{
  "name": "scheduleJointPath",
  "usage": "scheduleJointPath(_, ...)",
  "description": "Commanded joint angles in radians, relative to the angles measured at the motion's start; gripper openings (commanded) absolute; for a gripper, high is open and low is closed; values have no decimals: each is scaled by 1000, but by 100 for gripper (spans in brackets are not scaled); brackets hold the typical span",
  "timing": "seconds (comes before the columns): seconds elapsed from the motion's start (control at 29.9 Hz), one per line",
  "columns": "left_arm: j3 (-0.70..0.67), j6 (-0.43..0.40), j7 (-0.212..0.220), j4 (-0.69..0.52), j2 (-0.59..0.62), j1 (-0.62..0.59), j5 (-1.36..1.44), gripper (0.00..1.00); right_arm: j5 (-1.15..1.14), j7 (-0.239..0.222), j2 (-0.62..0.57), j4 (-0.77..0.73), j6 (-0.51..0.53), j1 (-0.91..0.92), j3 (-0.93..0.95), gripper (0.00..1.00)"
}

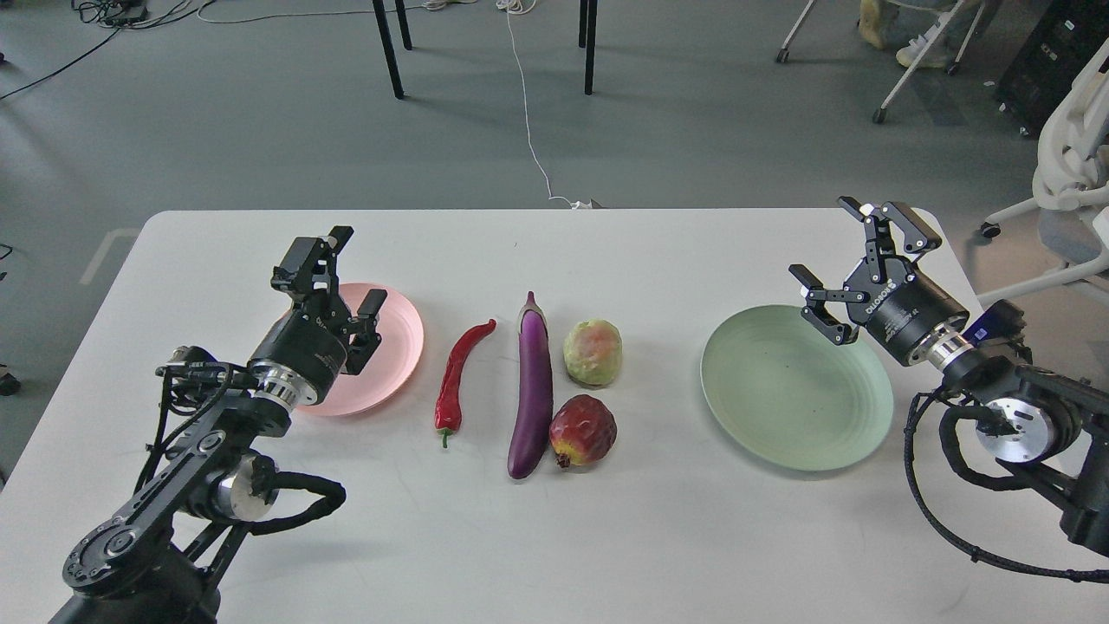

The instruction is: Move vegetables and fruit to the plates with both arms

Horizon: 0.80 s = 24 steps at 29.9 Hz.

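Note:
A red chili pepper [459, 377] and a long purple eggplant [533, 388] lie side by side at the table's middle. Right of the eggplant sit a yellow-green fruit with a pink blush [593, 352] and, nearer me, a dark red fruit [583, 431] touching the eggplant. The pink plate [394, 355] lies at the left, partly hidden by my left gripper [333, 273], which hangs open and empty over it. The pale green plate [793, 390] lies at the right. My right gripper [853, 260] is open and empty over the plate's far right rim.
The white table [554, 537] ends just beyond the grippers at the far edge. Past it, on the grey floor, are black table legs [388, 48], a white cable [528, 113] and rolling chairs [1070, 173] at the right.

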Motion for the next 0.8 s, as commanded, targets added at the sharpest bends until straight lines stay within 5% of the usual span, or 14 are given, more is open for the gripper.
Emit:
scheduleJointPath(0.0, 8, 13, -3, -11, 5, -2, 3, 100, -2, 0, 5, 0, 9, 9, -3, 97)
scheduleJointPath(0.23, 6, 4, -3, -17, 13, -5, -6, 100, -138, 0, -5, 17, 17, 160, -67, 98)
scheduleJointPath(0.47, 8, -1, -3, -59, 34, -4, -5, 100, -615, 0, 16, 35, 24, 583, -473, 99)
scheduleJointPath(0.77, 1, 7, -4, -120, 34, 2, -5, 100, -1038, 0, 283, 18, 13, 861, -843, 99)
